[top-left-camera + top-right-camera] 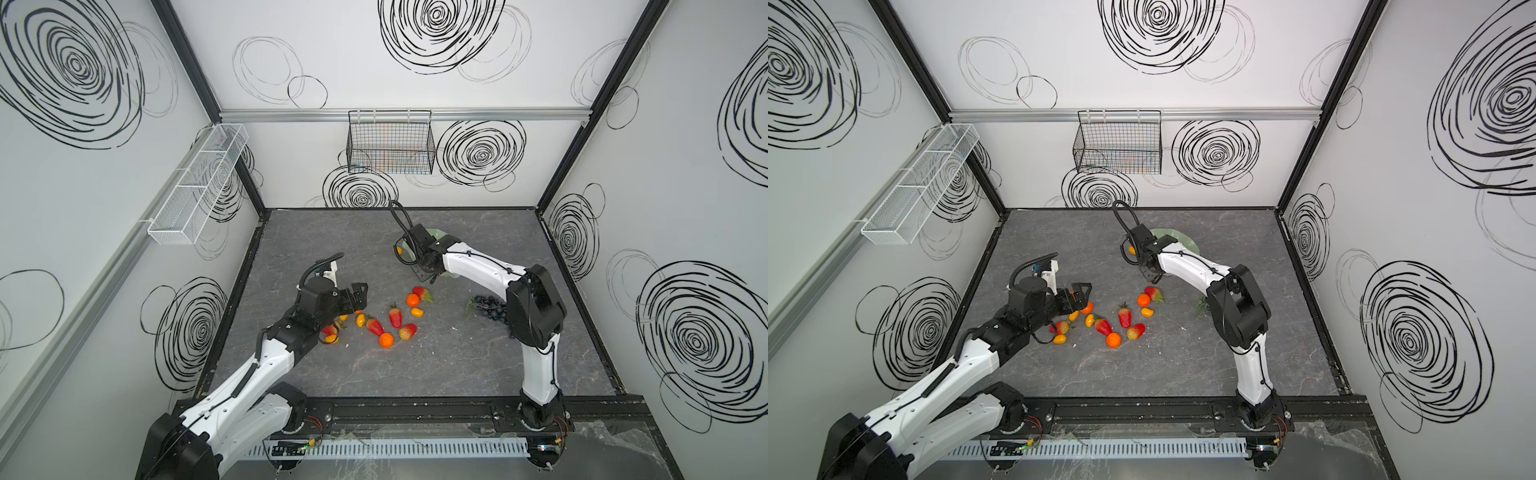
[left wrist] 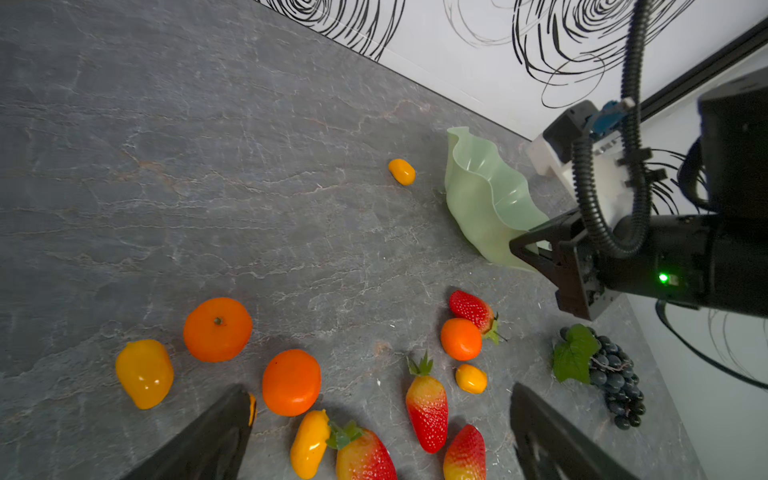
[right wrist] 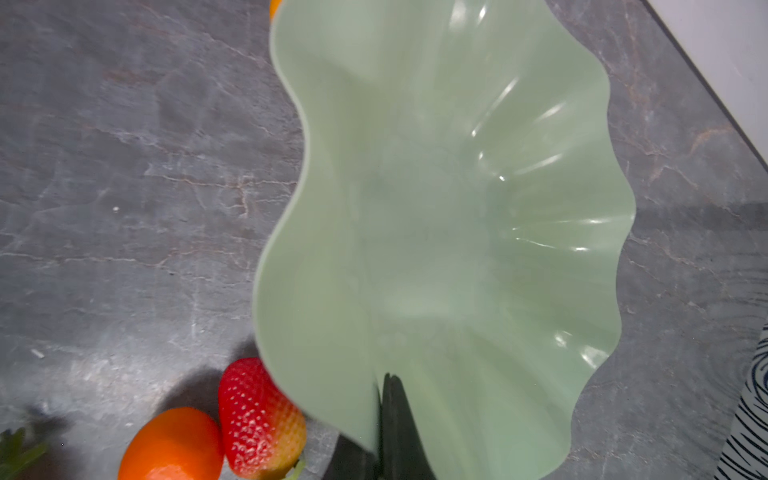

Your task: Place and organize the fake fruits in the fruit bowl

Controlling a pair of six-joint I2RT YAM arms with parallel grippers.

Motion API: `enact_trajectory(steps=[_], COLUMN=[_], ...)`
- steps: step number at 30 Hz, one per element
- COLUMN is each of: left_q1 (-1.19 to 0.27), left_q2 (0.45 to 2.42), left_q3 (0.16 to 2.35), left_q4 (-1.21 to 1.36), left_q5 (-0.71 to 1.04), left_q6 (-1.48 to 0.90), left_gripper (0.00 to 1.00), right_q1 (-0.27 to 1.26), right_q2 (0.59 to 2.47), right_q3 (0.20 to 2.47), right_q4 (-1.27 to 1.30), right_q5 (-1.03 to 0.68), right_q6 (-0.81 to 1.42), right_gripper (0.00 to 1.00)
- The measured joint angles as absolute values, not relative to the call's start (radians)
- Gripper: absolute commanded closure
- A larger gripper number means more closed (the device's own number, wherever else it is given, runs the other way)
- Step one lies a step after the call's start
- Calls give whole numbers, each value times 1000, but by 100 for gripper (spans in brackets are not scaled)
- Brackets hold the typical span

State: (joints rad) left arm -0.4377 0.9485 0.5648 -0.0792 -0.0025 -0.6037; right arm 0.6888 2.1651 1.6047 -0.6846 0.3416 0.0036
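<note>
right gripper (image 3: 380, 386): jaws pinched thin on the wavy rim of the fruit bowl (image 3: 457, 208), with one dark finger lying inside it.
fruit bowl: on the far part of the grey table (image 1: 415, 374), a little right of centre. The right arm hides most of it in both top views. From the left wrist view it looks tipped up rather than flat, and its glossy inside shows plain green.
left gripper (image 2: 380, 388): jaws spread wide with nothing between them, hanging over the left end of the scattered fruit.
lone kumquat (image 1: 399, 250): on the table just left of the bowl, apart from the rest.
loose fruit: tangerines (image 1: 386, 340), strawberries (image 1: 395, 316) and other kumquats (image 1: 417, 312) lie mixed across the middle of the table, nearer than the bowl. One strawberry and one tangerine sit side by side just beside the gripped rim.
grape bunch (image 1: 488, 307): at the right, nearer than the bowl, partly behind the right arm's elbow, with its green leaf toward the left.
black wire basket (image 1: 390, 143): on the far wall.
white mesh basket (image 1: 195, 187): on the left wall.
</note>
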Motion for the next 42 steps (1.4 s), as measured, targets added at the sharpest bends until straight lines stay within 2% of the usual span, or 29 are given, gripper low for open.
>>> enact_trajectory(steps=[3, 8, 12, 15, 20, 32, 42], left_q1=[-462, -477, -478, -478, -487, -670, -878], left_q2=[988, 1033, 1040, 1040, 1039, 1040, 1123], left_q3=[580, 584, 584, 584, 583, 576, 523], left_q4=[-62, -44, -43, -41, -22, 109, 272], left_q5=[-3, -3, -3, -3, -2, -16, -66], left_q6=[-603, -604, -604, -603, -601, -594, -627], left_gripper=[1, 1, 1, 1, 1, 1, 1], right_q1=[684, 686, 686, 685, 677, 652, 652], right_q2=[2183, 2220, 2225, 2225, 2201, 1802, 1729], right_q3=[1623, 1644, 1644, 1642, 1611, 1259, 1018], right_q4=[-692, -705, -708, -730, -736, -711, -754], right_q5=[341, 342, 316, 280, 234, 239, 294], right_q6=[4, 4, 6, 19, 48, 216, 388], right_gripper=[100, 91, 79, 67, 58, 59, 59])
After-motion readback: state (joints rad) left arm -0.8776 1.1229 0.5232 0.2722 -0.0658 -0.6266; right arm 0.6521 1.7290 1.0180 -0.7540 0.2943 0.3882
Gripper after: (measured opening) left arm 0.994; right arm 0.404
